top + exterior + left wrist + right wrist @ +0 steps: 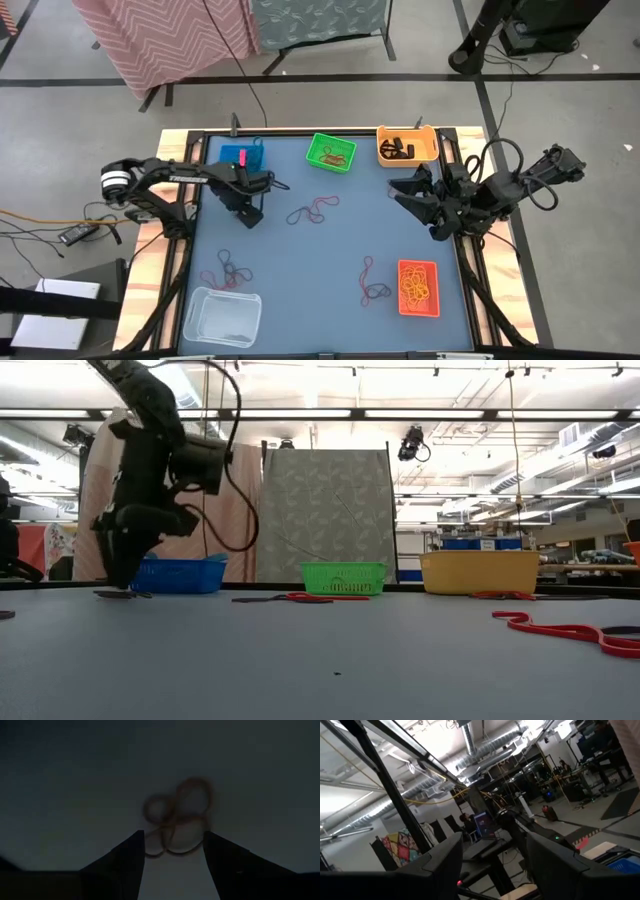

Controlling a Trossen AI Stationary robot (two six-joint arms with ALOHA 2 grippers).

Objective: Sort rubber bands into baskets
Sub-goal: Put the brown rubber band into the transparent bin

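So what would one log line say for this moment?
left claw: open, low over brown rubber band | right claw: open, raised, waiting | blue basket: nearest

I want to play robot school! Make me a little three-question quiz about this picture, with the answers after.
1. True or false: the left gripper is open above a tangle of rubber bands.
2. Which basket holds a heap of orange bands: A the green basket, B the red-orange basket, C the clear white basket?
3. Fill in: the right gripper hangs open near the ____ basket.

Key: 1 true. 2 B. 3 yellow-orange.
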